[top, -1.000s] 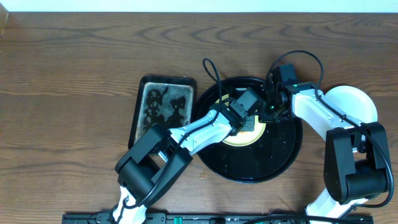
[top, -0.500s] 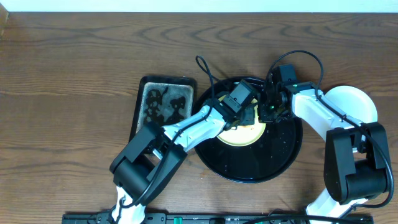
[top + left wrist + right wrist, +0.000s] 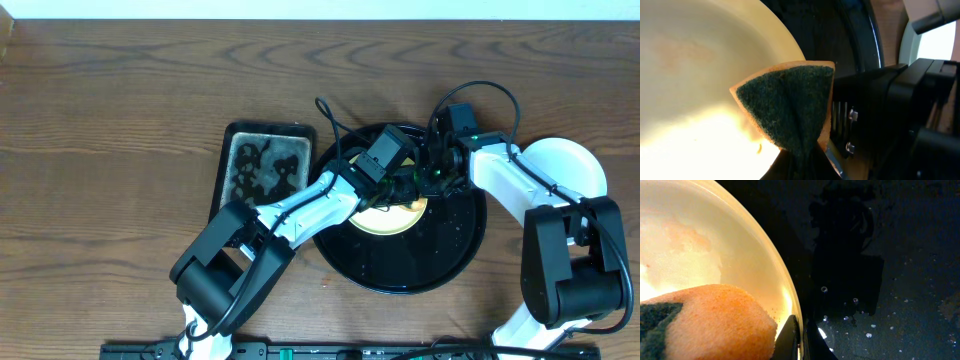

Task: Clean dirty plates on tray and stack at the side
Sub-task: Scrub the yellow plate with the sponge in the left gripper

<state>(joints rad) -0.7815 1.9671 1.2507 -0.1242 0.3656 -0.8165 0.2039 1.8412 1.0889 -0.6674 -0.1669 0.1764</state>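
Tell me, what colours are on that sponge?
The sponge has a dark green face on an orange body, clearest in the left wrist view.

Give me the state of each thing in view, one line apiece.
yellow plate: on the tray, faintly orange-stained.
sponge: folded, held just above the yellow plate.
left gripper: shut on the sponge.
right gripper: shut on the yellow plate's rim.
tray: wet, speckled with droplets.
white plate: off the tray, looks clean.
pan: filmy inside, dark patches.
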